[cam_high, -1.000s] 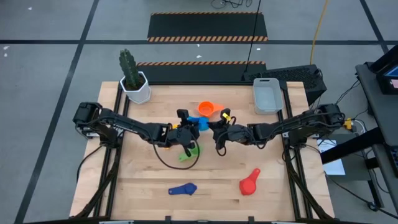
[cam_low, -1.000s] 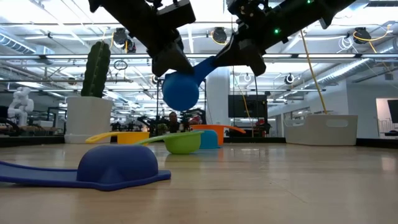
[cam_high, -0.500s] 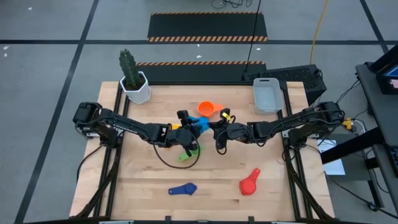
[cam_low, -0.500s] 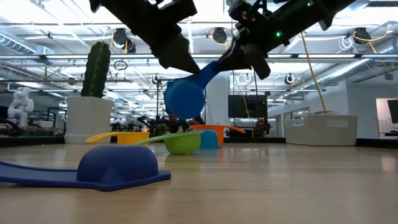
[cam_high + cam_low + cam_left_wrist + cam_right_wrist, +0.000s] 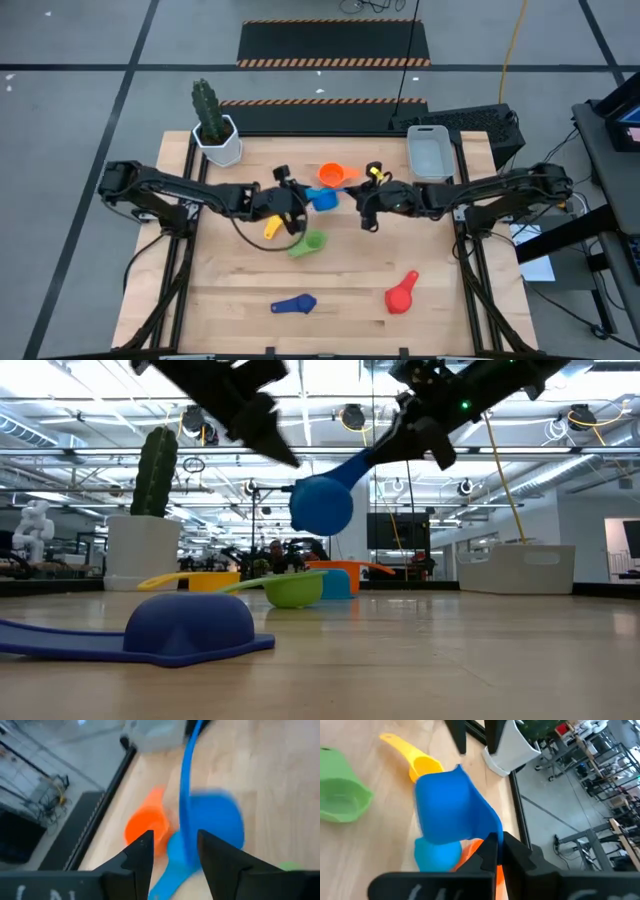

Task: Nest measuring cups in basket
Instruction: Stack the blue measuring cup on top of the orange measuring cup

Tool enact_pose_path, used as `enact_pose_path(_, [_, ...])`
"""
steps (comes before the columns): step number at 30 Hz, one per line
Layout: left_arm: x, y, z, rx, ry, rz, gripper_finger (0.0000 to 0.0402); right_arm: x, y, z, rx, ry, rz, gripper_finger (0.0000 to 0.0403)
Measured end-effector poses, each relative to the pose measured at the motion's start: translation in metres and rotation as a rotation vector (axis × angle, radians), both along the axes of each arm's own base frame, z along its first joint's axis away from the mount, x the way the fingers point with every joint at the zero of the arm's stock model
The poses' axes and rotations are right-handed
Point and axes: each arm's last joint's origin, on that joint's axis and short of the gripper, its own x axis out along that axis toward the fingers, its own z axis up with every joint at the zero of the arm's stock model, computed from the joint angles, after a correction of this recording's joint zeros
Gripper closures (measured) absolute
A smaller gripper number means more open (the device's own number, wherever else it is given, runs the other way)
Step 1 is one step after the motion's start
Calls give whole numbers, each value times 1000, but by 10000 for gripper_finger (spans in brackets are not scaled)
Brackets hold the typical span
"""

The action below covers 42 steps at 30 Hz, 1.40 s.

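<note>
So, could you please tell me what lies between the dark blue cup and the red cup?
Nothing. In the high view, the stretch between the dark blue cup and the red cup is bare wooden table.

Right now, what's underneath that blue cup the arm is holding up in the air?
Below the blue cup held by the right gripper sit a lighter blue cup and an orange cup on the table. The held cup hides part of the lighter blue one.

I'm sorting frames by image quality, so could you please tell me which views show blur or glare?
Left wrist view: motion-smeared, the light blue plastic measuring cup and orange plastic cup have soft edges. Low view: bright ceiling lights glare behind the arms, and the near dark blue plastic cup looks soft. High view: evenly lit.
</note>
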Motion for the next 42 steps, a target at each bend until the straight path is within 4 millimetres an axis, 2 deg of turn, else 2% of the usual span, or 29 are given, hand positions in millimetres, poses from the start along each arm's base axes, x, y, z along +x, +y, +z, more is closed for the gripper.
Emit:
enact_pose_path(7, [-45,15,1,-68,-179,-2,273,-28,-10,-9,-16,-88,9,403])
enact_pose_path(9, [-61,16,-3,-86,-198,12,275,-34,-13,-11,-70,-139,20,403])
enact_pose_path(13, [-81,15,-4,-138,-263,18,276,-48,-21,-25,-233,-175,134,403])
enact_pose_path(15, [-82,14,1,-163,-315,12,276,-56,-26,-35,-331,-180,185,403])
enact_pose_path(18, [-87,13,-3,-178,-310,13,276,-64,-38,-42,-429,-234,216,403])
enact_pose_path(21, [-88,12,-6,-185,-315,13,276,-70,-52,-42,-437,-289,207,403])
enact_pose_path(28, [-84,15,-6,-173,-334,16,276,-77,-84,-46,-427,-284,268,403])
enact_pose_path(36, [-83,19,-1,-142,-373,9,276,-78,-107,-58,-446,-289,296,403])
enact_pose_path(42, [-83,20,-1,-145,-377,5,276,-67,-120,-66,-422,-302,310,403])
